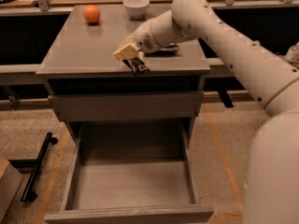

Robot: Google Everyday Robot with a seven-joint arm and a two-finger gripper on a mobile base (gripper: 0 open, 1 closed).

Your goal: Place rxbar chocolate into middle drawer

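My gripper is at the front edge of the grey cabinet top, just above the open middle drawer. It is shut on the rxbar chocolate, a small black bar that hangs from the tan fingers and slightly overhangs the cabinet's front edge. The drawer is pulled out low in the view, and its flat grey floor is bare. The arm reaches in from the right.
An orange and a white bowl stand at the back of the cabinet top. A dark blue snack bag lies partly behind the arm. A closed grey drawer front sits above the open one. A black bar lies on the floor at left.
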